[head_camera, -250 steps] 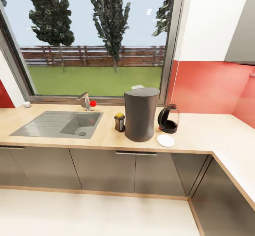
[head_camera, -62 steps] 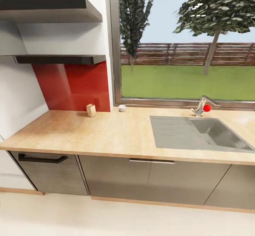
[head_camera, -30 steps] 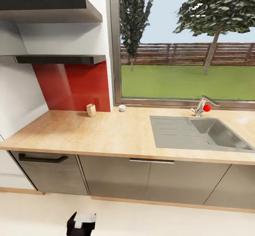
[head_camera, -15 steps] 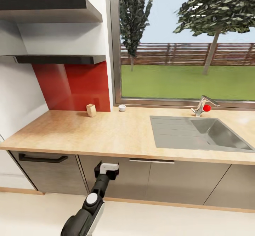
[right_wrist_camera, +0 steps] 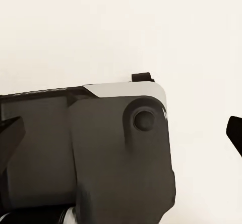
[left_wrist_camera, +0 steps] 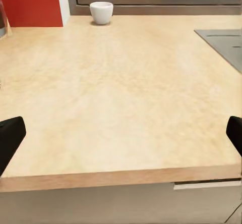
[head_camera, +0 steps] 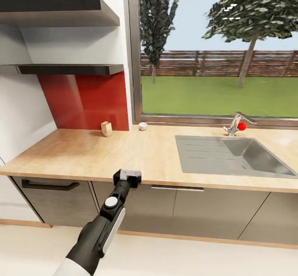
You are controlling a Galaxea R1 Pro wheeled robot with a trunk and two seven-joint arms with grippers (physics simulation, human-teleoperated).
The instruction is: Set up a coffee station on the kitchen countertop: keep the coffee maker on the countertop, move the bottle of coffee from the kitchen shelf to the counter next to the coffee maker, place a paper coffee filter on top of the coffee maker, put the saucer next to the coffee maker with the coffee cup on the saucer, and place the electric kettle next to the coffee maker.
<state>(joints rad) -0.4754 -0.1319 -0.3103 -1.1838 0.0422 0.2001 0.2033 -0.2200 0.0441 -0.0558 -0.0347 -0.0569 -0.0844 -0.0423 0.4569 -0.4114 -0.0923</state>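
At the counter's front edge, the left gripper [head_camera: 128,175] has risen from below the edge to counter height within the last second, while the camera has held steady. Its jaws stand spread wide, holding nothing; in the left wrist view the fingertips [left_wrist_camera: 10,135] sit at the far sides of the picture, with bare counter [left_wrist_camera: 121,98] between them. The cup [head_camera: 142,126] stands at the back edge by the window, near the small tan box [head_camera: 106,129], possibly the paper filters. The arm appears to be starting a reach toward the cup. The right gripper [right_wrist_camera: 121,133] also looks released, pointed at its own arm's housing.
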